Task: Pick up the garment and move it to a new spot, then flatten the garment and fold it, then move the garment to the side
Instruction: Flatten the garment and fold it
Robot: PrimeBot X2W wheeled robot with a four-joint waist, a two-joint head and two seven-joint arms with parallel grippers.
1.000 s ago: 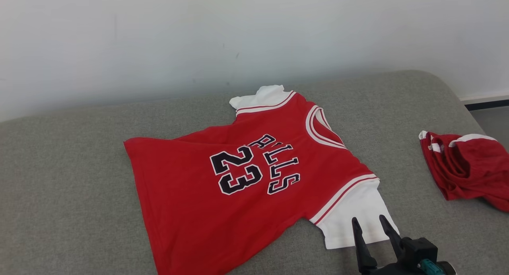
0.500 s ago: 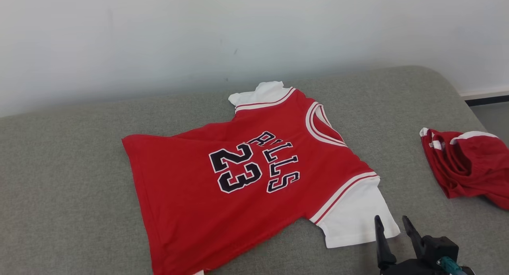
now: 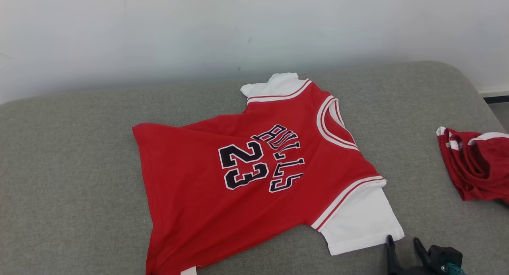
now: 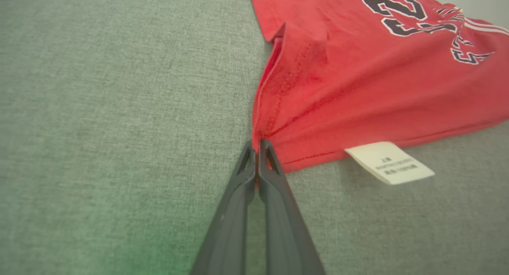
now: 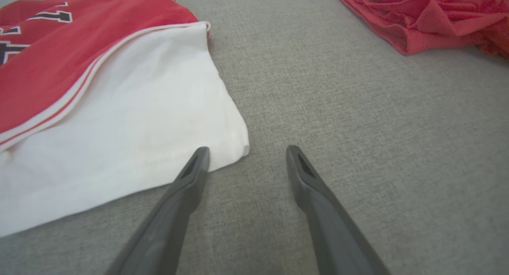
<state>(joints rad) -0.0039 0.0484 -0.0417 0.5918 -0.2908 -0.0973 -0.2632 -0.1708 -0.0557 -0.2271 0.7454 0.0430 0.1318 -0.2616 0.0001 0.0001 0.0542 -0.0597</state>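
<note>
Moved: your right gripper (image 3: 403, 239) sits lower and further right than a second ago, now off the white sleeve (image 3: 360, 219); the camera has shifted too.
Left gripper: your left gripper (image 4: 257, 144) is pinched tight on the red hem of the jersey (image 4: 358, 88).
Right gripper: spread wide, holding nothing, just beside the sleeve corner.
Jersey: it lies spread out, front up, in the middle of the grey cushion (image 3: 79, 167); another red garment (image 3: 475, 167) lies well apart on the right.
Your step: you look to be grasping the jersey to lift it. Close the right gripper on the white sleeve corner, then lift the jersey with both grippers.
Writing: "BULLS" and "23" in black; the white tag (image 4: 389, 162) has print too tiny to read.
</note>
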